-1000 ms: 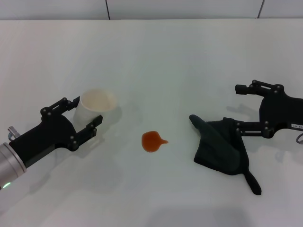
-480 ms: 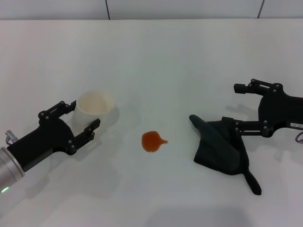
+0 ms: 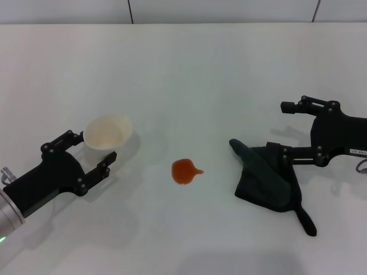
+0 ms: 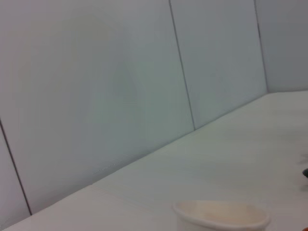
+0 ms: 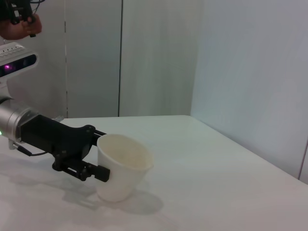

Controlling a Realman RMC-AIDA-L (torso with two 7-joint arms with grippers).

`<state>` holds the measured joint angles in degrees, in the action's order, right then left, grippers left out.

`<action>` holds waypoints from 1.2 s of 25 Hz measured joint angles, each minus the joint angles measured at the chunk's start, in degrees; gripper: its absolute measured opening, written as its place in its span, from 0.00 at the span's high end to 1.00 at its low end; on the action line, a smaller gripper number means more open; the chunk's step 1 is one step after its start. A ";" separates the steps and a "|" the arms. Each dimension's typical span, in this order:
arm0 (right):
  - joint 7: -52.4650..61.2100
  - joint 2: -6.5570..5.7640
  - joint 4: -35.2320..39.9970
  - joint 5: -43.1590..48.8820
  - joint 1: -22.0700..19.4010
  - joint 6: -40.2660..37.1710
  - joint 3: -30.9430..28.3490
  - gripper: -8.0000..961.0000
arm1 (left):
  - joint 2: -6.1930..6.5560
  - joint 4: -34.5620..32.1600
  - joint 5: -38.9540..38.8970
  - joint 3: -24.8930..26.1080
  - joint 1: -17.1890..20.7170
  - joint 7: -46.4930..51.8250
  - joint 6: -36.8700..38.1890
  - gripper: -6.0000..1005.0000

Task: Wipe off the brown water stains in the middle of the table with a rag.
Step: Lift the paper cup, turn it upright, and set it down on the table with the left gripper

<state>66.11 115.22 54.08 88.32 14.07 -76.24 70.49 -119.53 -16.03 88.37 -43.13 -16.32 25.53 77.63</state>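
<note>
The brown water stain (image 3: 184, 171), a small orange-brown blot with a short tail, lies in the middle of the white table (image 3: 189, 69). The dark rag (image 3: 269, 180) lies crumpled to its right, a narrow corner pointing toward the near edge. My right gripper (image 3: 281, 129) is open at the rag's far right edge, its lower finger (image 3: 277, 150) over the cloth. My left gripper (image 3: 96, 145) is left of the stain, shut on a white cup (image 3: 108, 132) that is tilted. The cup (image 5: 122, 166) and left gripper (image 5: 100, 154) also show in the right wrist view.
The cup's rim (image 4: 221, 214) shows low in the left wrist view, with grey wall panels (image 4: 120, 86) behind the table's far edge. A wall (image 3: 218, 10) runs along the back of the table in the head view.
My left gripper has drawn back toward the near left with the cup, and the cup is tilted. My right gripper has crept slightly left. The stain and rag have not moved.
</note>
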 joint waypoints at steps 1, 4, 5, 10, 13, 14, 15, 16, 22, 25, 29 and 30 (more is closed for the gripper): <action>0.02 0.00 0.00 -0.02 0.00 0.01 0.03 0.09 | 0.01 0.00 -0.18 -0.01 0.14 0.05 0.14 0.34; 0.05 0.00 0.02 -0.57 0.00 0.03 0.39 0.09 | 0.08 -0.03 -0.68 0.02 0.62 0.62 0.66 0.32; 0.06 0.00 0.19 -0.84 0.00 0.04 0.63 0.09 | 0.12 -0.16 -0.88 0.04 0.82 1.20 0.81 0.31; 0.07 0.00 0.47 -0.92 0.00 0.12 0.81 0.09 | 0.24 -0.61 -1.07 -0.11 1.27 2.68 0.93 0.24; 0.11 0.00 0.53 -1.20 -0.01 0.28 1.07 0.09 | 0.25 -0.61 -1.09 -0.12 1.46 2.69 0.95 0.19; 0.14 0.00 0.56 -1.35 -0.01 0.39 1.26 0.09 | 0.26 -0.61 -1.09 -0.11 1.58 2.68 0.95 0.18; 0.16 0.00 0.63 -1.50 -0.01 0.53 1.52 0.09 | 0.27 -0.61 -1.10 -0.10 1.88 2.53 0.95 0.16; 0.16 0.00 0.68 -1.53 0.00 0.61 1.64 0.09 | 0.27 -0.62 -1.10 -0.09 2.01 2.45 0.95 0.14; 0.25 0.00 0.71 -1.78 -0.01 0.89 2.08 0.09 | 0.24 -0.62 -1.11 -0.03 3.12 2.09 0.88 0.11; 0.34 0.00 0.76 -2.22 -0.01 1.43 3.04 0.09 | 0.25 -0.33 -1.05 -0.11 3.55 1.98 0.56 0.11; 0.34 0.00 0.79 -2.26 -0.01 1.54 3.40 0.09 | 0.27 -0.26 -0.82 -0.26 4.19 1.97 0.81 0.11; 0.34 0.00 0.79 -2.27 -0.01 1.54 3.49 0.09 | 0.26 -0.28 -0.79 -0.28 4.35 1.97 0.88 0.11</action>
<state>66.45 115.22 54.87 86.05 14.06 -74.69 73.98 -119.27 -16.31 87.58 -43.41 -11.97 27.51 78.51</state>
